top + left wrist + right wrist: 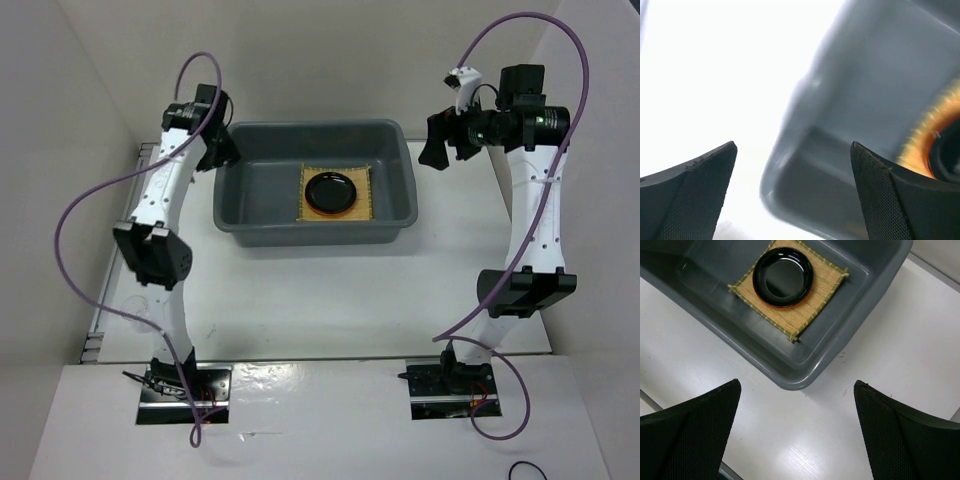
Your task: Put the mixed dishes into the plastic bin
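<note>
Both of your claws are open and hold nothing. Your right claw has its two black fingers spread wide, up over the white table beside a corner of the plastic bin. Your left claw is spread wide too, up by the left end of the bin. Its picture is blurry, but nothing sits between its fingers. Look into the bin next. The mat lies flat on the bin floor, over toward the right end. The black plate sits right on top of the mat, about in the middle. A thin orange edge peeks out from under the black plate. That may be the orange plate, but you cannot be sure from here. The glass cups seem to show only faintly, on the table beside your left arm, not in the bin. They are clear and tiny, so they are hard to see. So most of the job looks done. What is left, I think, is for you to put the cups in the bin and check the orange plate.
</note>
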Robot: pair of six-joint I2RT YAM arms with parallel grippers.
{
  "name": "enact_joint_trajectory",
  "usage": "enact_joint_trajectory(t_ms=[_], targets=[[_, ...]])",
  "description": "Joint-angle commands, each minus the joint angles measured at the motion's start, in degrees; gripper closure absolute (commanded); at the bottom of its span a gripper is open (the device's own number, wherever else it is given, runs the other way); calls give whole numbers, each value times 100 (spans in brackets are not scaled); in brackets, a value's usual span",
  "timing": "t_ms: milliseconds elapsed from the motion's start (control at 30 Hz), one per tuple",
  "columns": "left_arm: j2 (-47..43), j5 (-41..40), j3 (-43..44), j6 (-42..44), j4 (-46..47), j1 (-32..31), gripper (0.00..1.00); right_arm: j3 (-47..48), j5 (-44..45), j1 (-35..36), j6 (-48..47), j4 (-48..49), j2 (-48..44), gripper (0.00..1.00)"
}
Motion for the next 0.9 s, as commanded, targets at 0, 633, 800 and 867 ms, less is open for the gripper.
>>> enact_joint_trajectory(t_ms=[0, 633, 800, 867], targets=[[-1660, -1536, -1689, -2049, -54, 509, 0, -189, -89, -29, -35, 3, -399, 2], [-2816, 128, -6547, -1319, 2118, 3167, 0, -312, -247, -29, 18, 3, -285, 2], [-2569, 427, -6547, -1161, 2364, 3167, 0, -365, -195, -29, 18, 3, -285, 2], [-2568, 488, -6547, -1161, 2417, 3167, 0, -365, -195, -29, 18, 3, -285, 2]])
